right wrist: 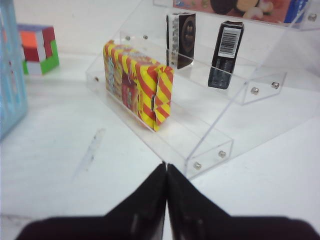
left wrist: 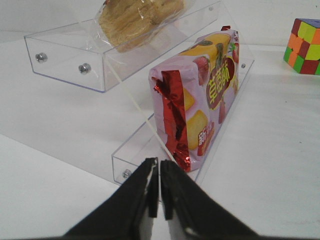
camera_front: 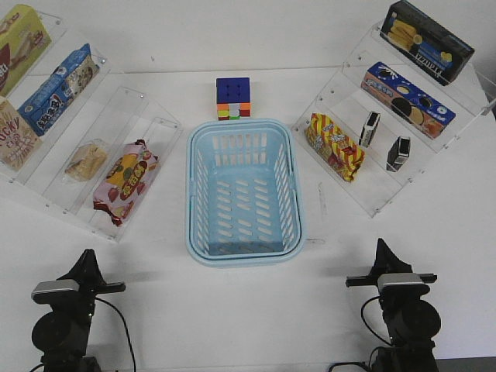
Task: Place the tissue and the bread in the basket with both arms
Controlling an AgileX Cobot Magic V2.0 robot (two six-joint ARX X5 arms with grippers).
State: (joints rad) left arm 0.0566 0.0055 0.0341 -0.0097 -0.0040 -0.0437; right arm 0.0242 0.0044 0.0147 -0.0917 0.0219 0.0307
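Arms wait at the near edge of a white worktop [camera_front: 248, 318], the left pincer [left wrist: 160, 192] and right pincer [right wrist: 166, 192] both closed and empty. The bread [camera_front: 85, 161] sits on the left clear rack beside a red-pink snack bag [camera_front: 124, 180]; two small black packs, one the tissue [camera_front: 370, 129], stand upright on the right rack. The blue basket [camera_front: 242, 249] lies empty between them. Risks appear plain: seizing the neighbouring bag, toppling a pack, or striking the rack lips.
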